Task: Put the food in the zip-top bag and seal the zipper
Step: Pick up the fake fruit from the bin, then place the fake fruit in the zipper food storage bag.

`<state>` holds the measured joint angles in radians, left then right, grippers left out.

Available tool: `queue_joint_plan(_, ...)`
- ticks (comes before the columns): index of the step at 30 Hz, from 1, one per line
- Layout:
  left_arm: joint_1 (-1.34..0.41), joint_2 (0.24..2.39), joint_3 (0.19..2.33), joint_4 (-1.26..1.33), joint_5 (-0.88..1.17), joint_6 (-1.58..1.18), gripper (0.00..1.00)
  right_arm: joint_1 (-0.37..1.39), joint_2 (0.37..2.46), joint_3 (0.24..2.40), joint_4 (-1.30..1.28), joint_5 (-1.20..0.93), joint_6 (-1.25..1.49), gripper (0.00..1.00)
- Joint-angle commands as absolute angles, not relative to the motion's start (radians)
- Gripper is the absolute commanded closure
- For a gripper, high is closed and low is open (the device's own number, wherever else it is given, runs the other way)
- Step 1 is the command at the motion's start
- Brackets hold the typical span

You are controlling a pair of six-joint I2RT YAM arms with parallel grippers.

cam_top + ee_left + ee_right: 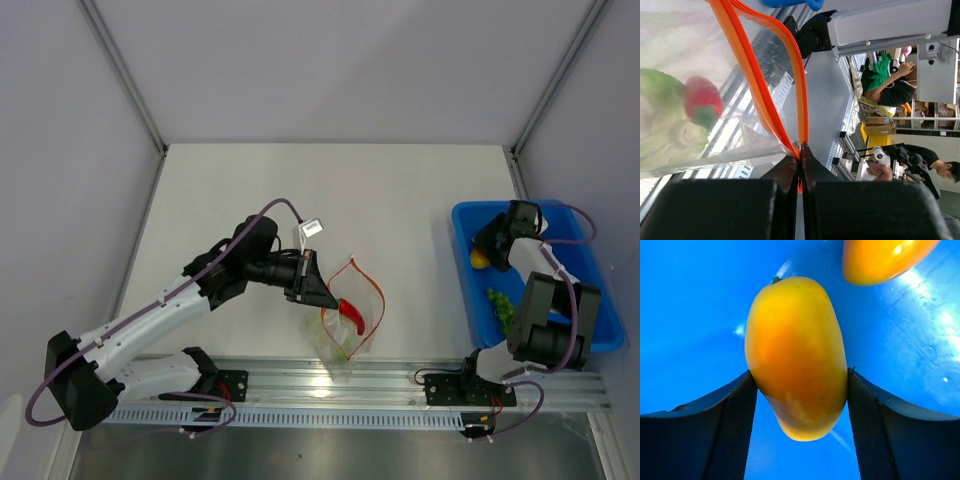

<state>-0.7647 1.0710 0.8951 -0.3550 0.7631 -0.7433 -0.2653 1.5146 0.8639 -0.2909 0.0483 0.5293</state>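
The clear zip-top bag (352,325) hangs at the near middle, its mouth held open. My left gripper (322,296) is shut on the orange-red zipper (755,75) at the mouth's corner (800,150). Inside the bag lie a red chili pepper (351,313) (702,100), a green piece (657,90) and a pale round vegetable (680,135). My right gripper (487,245) reaches down into the blue bin (600,290). Its fingers (735,420) press both sides of an orange-yellow fruit (795,355), which fills the gap between them (802,385).
A second orange-yellow fruit (880,257) lies just beyond the held one in the bin. A green bumpy bunch (500,305) sits nearer the bin's front. The metal rail (400,385) with both arm bases runs along the near edge, just below the bag.
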Motion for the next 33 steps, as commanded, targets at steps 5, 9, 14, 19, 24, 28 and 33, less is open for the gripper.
queue_joint_plan(5, -0.759, 1.051, 0.907, -0.330, 0.752, -0.753, 0.99, -0.256, 1.220, 0.893, -0.379, 0.031, 0.545, 1.00)
queue_joint_plan(9, -0.759, 1.066, 0.937, -0.344, 0.749, -0.744, 0.99, -0.219, 1.091, 0.940, -0.468, 0.012, 0.538, 1.00)
queue_joint_plan(14, -0.759, 1.088, 0.963, -0.356, 0.741, -0.733, 0.99, -0.047, 0.983, 1.021, -0.525, -0.171, 0.483, 1.00)
queue_joint_plan(19, -0.759, 1.103, 1.003, -0.370, 0.726, -0.727, 1.00, 0.225, 0.937, 1.120, -0.542, -0.385, 0.449, 1.00)
queue_joint_plan(24, -0.758, 1.108, 1.029, -0.397, 0.709, -0.723, 1.00, 0.602, 0.825, 1.062, -0.417, -0.329, 0.472, 1.00)
queue_joint_plan(28, -0.758, 1.103, 1.045, -0.414, 0.692, -0.724, 1.00, 0.765, 0.825, 1.017, -0.397, -0.266, 0.531, 0.99)
queue_joint_plan(33, -0.758, 1.089, 1.045, -0.426, 0.672, -0.732, 0.99, 0.929, 0.847, 0.956, -0.408, -0.091, 0.584, 0.97)
